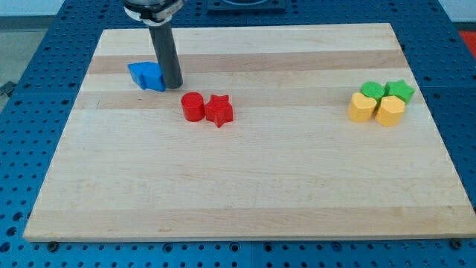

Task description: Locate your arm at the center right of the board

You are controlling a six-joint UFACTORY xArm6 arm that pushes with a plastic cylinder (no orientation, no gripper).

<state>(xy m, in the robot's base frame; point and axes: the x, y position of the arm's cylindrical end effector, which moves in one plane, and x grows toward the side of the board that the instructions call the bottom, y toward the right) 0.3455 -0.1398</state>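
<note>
My dark rod comes down from the view's top left, and my tip (172, 85) rests on the wooden board (245, 186) in its upper left part. The tip touches the right side of a blue block (146, 76), which the rod partly hides. A red cylinder (193, 106) and a red star (219, 110) sit side by side just below and right of the tip. At the view's right, a green cylinder-like block (372, 91), a green star (399, 91), a yellow block (362, 108) and a yellow heart-like block (390, 110) form a tight cluster.
The board lies on a blue perforated table (30, 89) that shows on all sides. The arm's round mount (152, 9) is at the view's top edge.
</note>
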